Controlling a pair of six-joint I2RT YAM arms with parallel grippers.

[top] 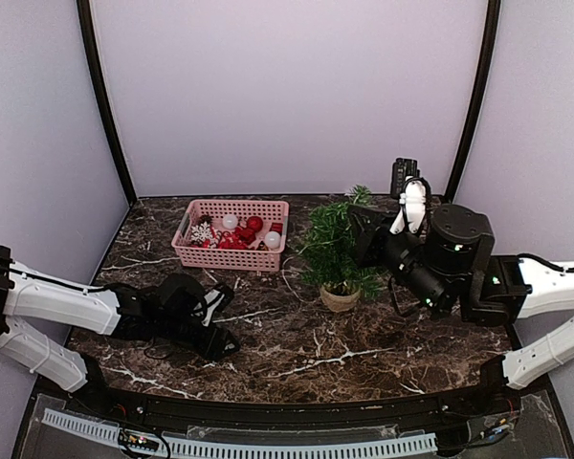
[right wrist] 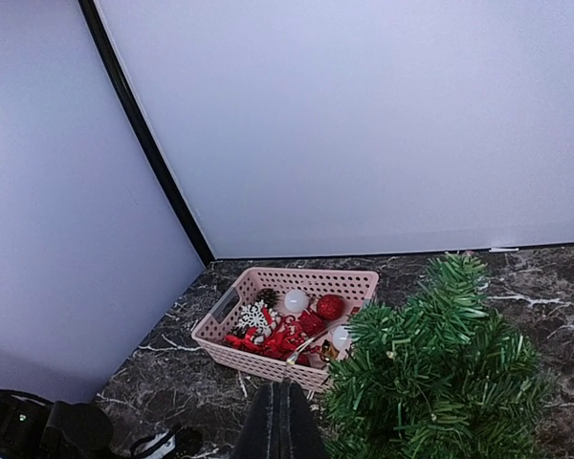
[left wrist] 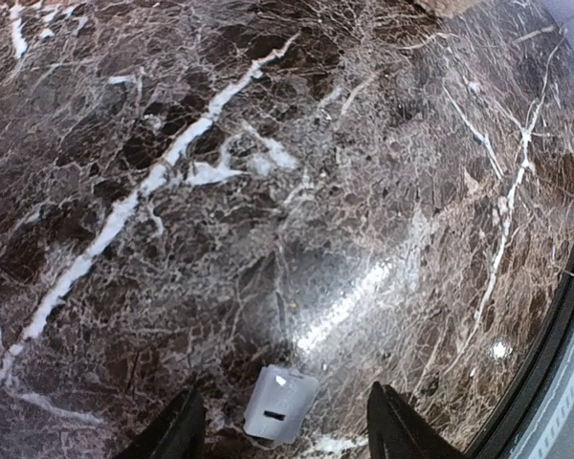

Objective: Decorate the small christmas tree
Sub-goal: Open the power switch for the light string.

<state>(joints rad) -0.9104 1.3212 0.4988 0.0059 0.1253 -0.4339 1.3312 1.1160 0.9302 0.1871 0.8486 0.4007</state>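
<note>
Top external view, small christmas tree upright mid-table, just right of pink basket, left gripper low over marble, fingers apart, right gripper closed, empty, beside tree.

Marble table lay open front and middle, pink basket and small christmas tree barred the back, gap between them, right arm crowded the tree.
</note>
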